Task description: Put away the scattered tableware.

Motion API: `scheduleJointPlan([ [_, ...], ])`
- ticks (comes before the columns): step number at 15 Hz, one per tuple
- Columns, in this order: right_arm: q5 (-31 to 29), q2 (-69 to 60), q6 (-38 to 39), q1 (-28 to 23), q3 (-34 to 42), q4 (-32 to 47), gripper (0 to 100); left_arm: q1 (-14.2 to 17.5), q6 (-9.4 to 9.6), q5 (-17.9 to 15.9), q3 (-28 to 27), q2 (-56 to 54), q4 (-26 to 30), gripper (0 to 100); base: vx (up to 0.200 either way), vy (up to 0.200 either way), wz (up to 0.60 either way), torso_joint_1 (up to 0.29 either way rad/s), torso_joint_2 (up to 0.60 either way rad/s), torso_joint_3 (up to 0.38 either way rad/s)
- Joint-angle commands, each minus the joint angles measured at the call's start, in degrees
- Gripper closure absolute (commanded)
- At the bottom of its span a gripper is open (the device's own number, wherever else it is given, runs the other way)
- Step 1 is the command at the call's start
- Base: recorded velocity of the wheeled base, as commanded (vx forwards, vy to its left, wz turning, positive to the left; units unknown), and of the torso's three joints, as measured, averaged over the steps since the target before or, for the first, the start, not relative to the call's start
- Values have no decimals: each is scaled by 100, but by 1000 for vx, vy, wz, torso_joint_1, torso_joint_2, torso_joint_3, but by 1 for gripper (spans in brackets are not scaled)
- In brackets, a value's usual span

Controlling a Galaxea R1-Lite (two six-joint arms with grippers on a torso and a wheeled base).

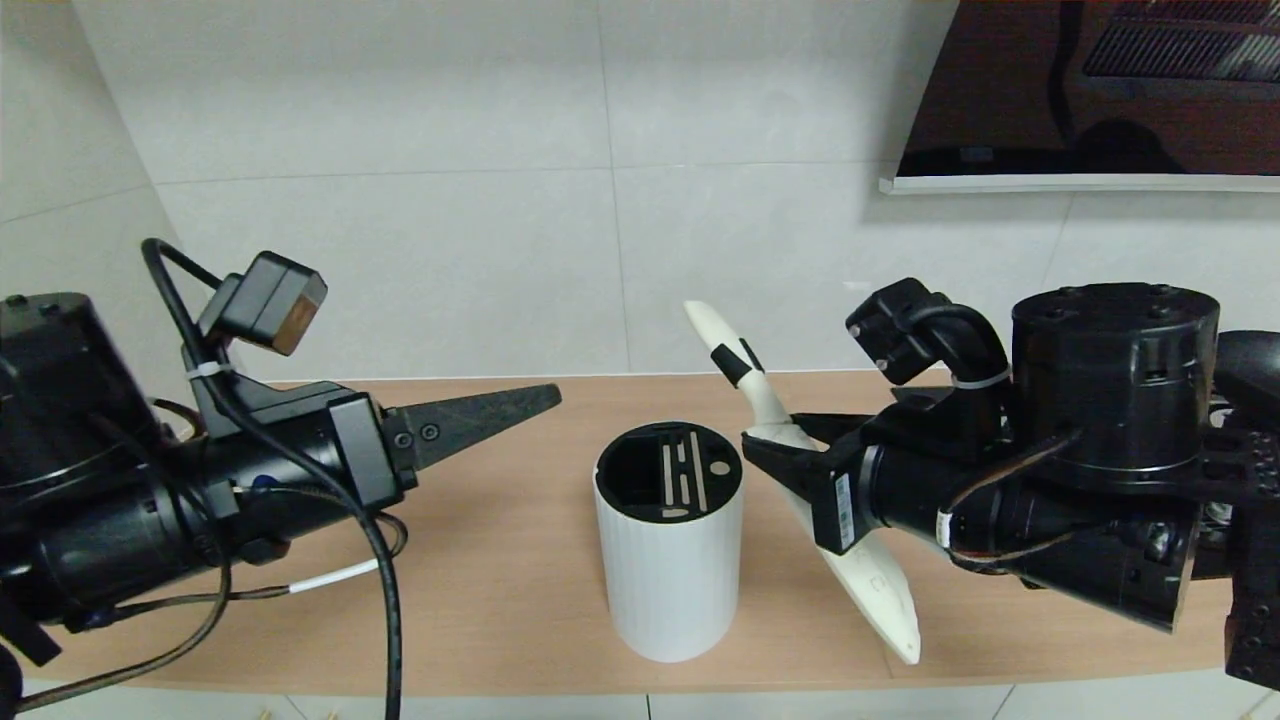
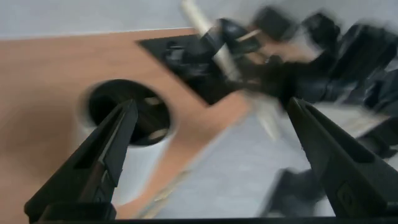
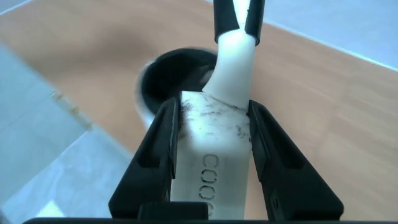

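**Kid:** Who has the white knife (image 1: 872, 585)?

**Helper:** The right gripper (image 1: 790, 445) squeezes its middle. The knife leans, with its banded end up and its pointy end down.

**Kid:** Where does it go?

**Helper:** I think in the white holder (image 1: 670, 560), just to its left. The left gripper (image 2: 211, 109) waits wide open on the holder's other side.

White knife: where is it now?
The white knife is clamped in the right claw, tilted over the wooden counter, just right of the white holder in the head view.
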Motion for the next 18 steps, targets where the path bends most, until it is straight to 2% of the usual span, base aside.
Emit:
scheduleJointPlan([
  [1,-4,22,2,213,58,-258,100,-326,-490,131,-19,430,-359,0,0,0,0,0,0,0],
  [2,-4,22,19,301,67,-364,100,-449,-763,219,-46,544,-587,0,0,0,0,0,0,0],
  [3,-12,13,125,433,58,-381,100,-642,-938,351,-107,737,-816,0,0,0,0,0,0,0],
  [4,-12,13,248,512,40,-381,100,-836,-982,615,-177,939,-1000,0,0,0,0,0,0,0],
  [6,-4,39,283,635,40,-390,100,-1231,-974,1230,-274,1229,-1211,0,0,0,0,0,0,0],
  [7,-4,66,292,697,40,-399,100,-1328,-965,1344,-292,1282,-1246,0,0,0,0,0,0,0],
  [10,-4,74,292,837,67,-425,100,-1372,-965,1406,-283,1396,-1563,0,0,0,0,0,0,0],
  [12,-4,74,292,864,75,-425,100,-1433,-965,1652,-283,1546,-1888,0,0,0,0,0,0,0],
  [14,-12,83,292,908,93,-425,100,-1530,-956,1792,-274,1590,-1958,0,0,0,0,0,0,0],
  [18,-12,101,301,916,102,-425,100,-1627,-938,1792,-221,1590,-1958,0,0,0,0,0,0,0],
])
